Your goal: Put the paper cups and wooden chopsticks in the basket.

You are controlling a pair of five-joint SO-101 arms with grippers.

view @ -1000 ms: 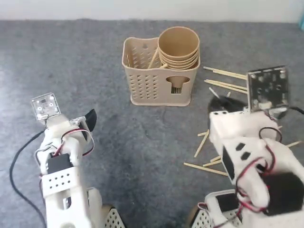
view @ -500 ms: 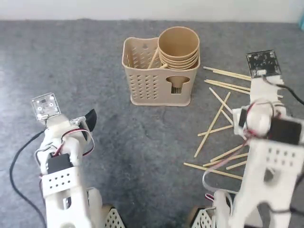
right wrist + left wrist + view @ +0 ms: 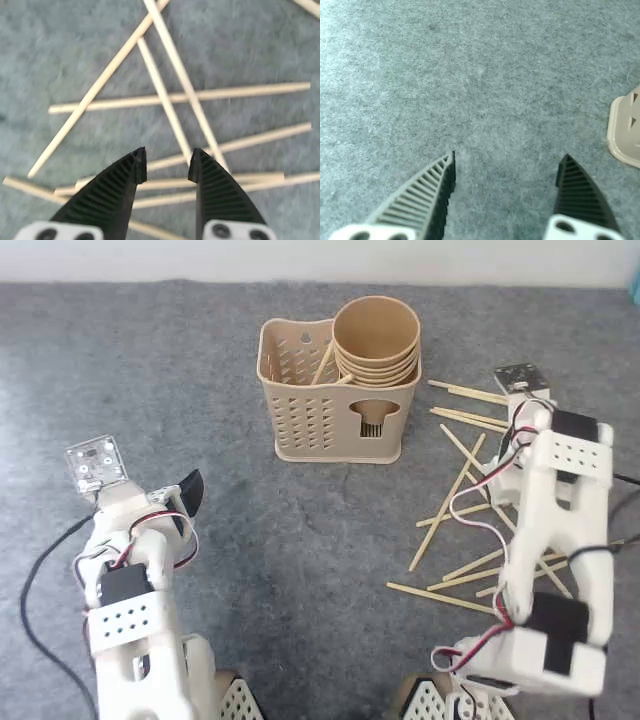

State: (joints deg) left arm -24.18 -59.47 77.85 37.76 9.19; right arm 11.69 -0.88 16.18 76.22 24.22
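A beige slotted basket (image 3: 310, 410) stands at the middle back, with a stack of paper cups (image 3: 376, 335) and a few wooden chopsticks (image 3: 324, 364) inside it. Several loose chopsticks (image 3: 448, 502) lie scattered on the mat to the basket's right. The right arm (image 3: 558, 475) stands over that pile. My right gripper (image 3: 167, 152) hangs just above the crossed chopsticks (image 3: 165, 107), narrowly open with nothing held. My left gripper (image 3: 509, 160) is wide open over bare mat at the front left, well short of the basket's corner (image 3: 627, 135).
Grey felt mat (image 3: 200, 360) covers the whole table. The left arm (image 3: 125, 570) stands at the front left with open mat between it and the basket. More chopsticks (image 3: 480, 395) lie behind the right arm near the back right.
The right arm has come down from the front right and stretched out over the chopstick pile, tipping its gripper down onto it. The left arm has kept still.
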